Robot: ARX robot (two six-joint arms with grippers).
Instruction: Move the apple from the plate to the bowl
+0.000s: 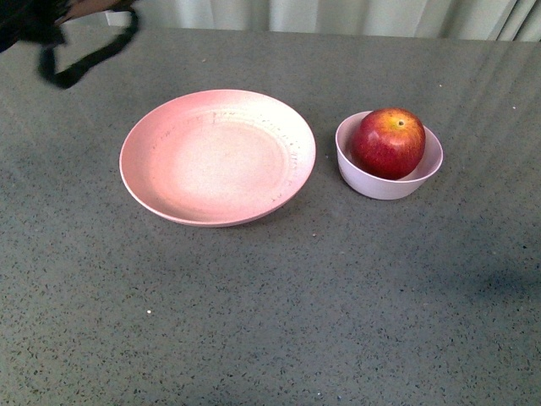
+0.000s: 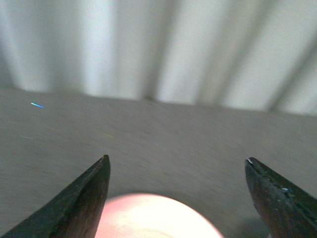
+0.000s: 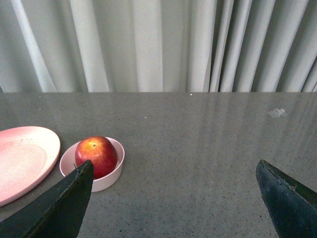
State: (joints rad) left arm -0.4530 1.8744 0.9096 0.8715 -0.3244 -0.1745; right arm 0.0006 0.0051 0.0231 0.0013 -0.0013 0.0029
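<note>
The apple [image 1: 389,142] sits in the bowl [image 1: 385,184], glossy dark red with a yellow-orange patch around its stem dimple. No label or writing shows on it. The pink plate [image 1: 169,199] lies just beside the bowl on the grey counter [image 1: 270,321]. The left fingers [image 2: 89,198] are spread apart, holding nothing; the right fingers [image 3: 64,208] are likewise released and apart from the bowl.

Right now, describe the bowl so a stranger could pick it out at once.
On the grey table sit two pink dishes side by side. The bowl is the right one, beside the plate. It is smaller, deeper and paler, and holds the apple.
</note>
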